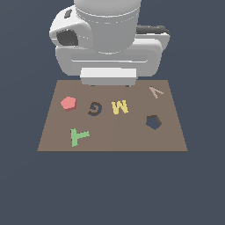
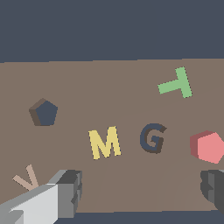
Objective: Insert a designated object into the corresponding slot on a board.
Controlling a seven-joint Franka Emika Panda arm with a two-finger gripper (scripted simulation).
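Overhead, the gripper (image 2: 142, 192) hangs above the brown board (image 1: 112, 140) with its fingers (image 2: 70, 190) spread wide, holding nothing. Red pentagon block (image 1: 68, 103) lies on the board toward the exterior view's left, beside the G cutout (image 1: 94, 108); the dark pentagon slot (image 1: 153, 122) sits well apart, right of the yellow M (image 1: 119, 107).

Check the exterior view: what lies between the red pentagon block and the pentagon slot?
Between the red pentagon block and the pentagon slot lie the dark G cutout and yellow M.
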